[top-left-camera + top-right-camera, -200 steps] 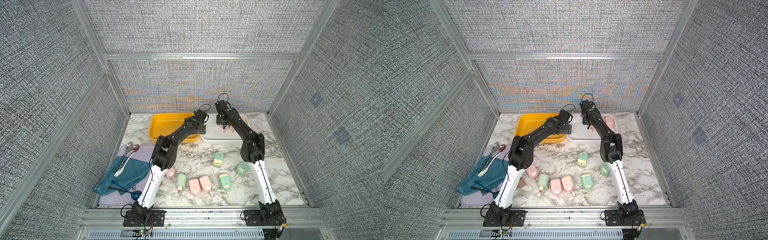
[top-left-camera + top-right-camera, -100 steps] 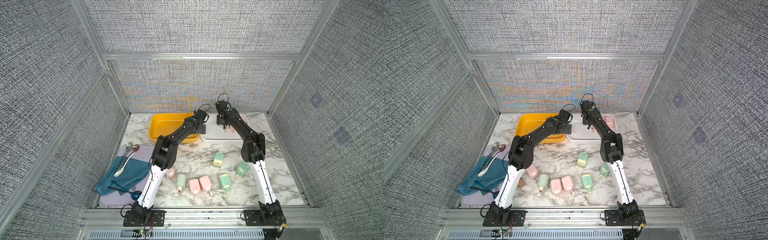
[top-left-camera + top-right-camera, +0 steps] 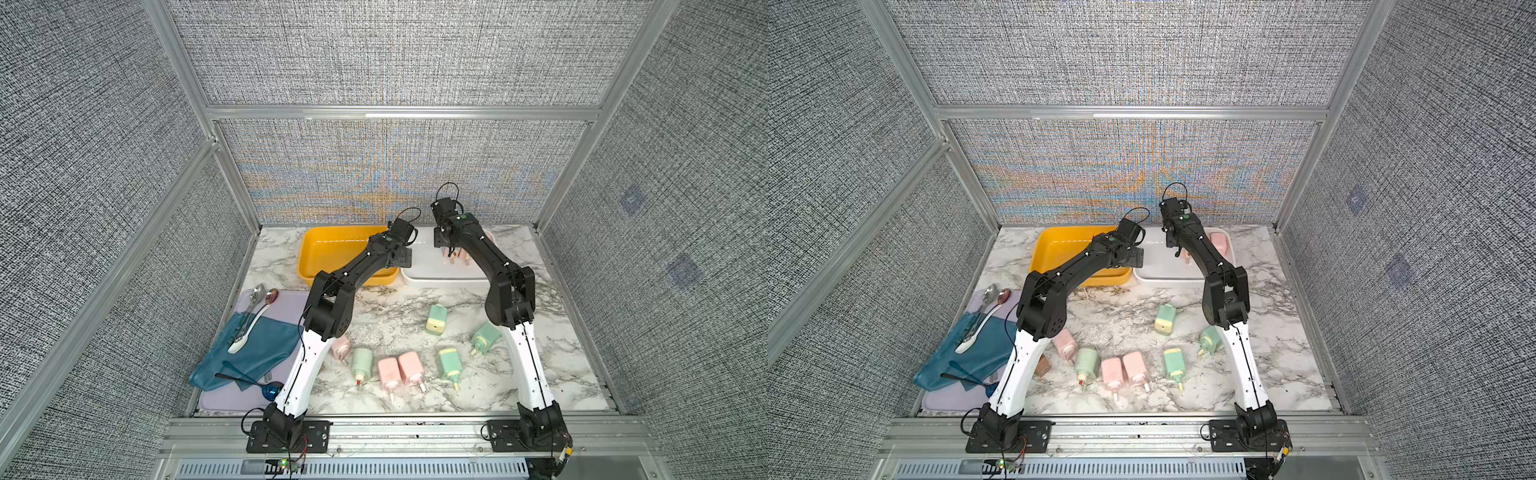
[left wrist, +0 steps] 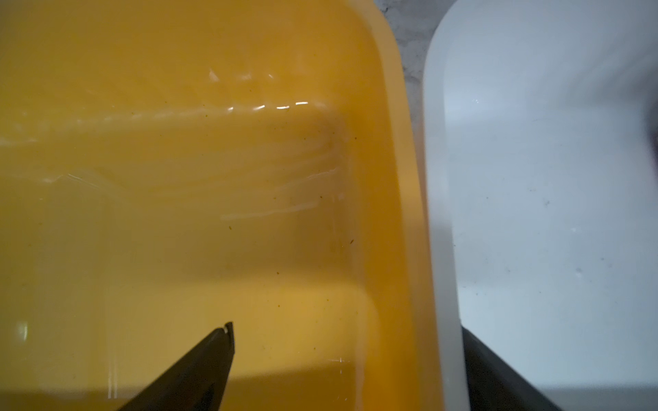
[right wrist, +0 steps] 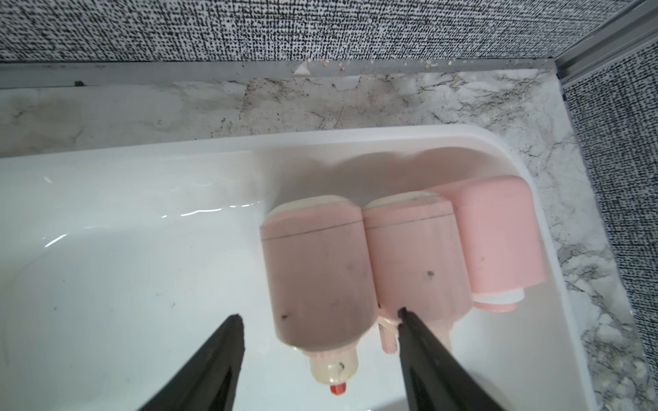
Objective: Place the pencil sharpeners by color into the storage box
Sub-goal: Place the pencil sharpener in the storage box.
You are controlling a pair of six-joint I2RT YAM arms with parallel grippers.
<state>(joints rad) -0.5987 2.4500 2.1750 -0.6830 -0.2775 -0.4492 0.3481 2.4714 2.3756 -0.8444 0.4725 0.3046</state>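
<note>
While lying loose, well short of both boxes: three pink sharpeners (image 3: 388, 371) and four green sharpeners (image 3: 450, 362) on the near tabletop (image 3: 395, 307). Farther back, left gripper (image 4: 345, 332): hangs spread wide above the yellow box (image 4: 391, 106), holds nothing. Alongside, right gripper (image 5: 319, 316): stands parted around a boxed sharpener (image 5: 320, 277) in the white box (image 5: 142, 149), not clamping it; two more boxed ones (image 5: 416, 256) touching beside.

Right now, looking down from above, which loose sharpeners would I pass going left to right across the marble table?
Half-hidden pink sharpener → first green sharpener → middle pink sharpener → next pink sharpener → second green sharpener → rightmost green sharpener. The green sharpener farther back overlaps that row, so I skip it.
</note>
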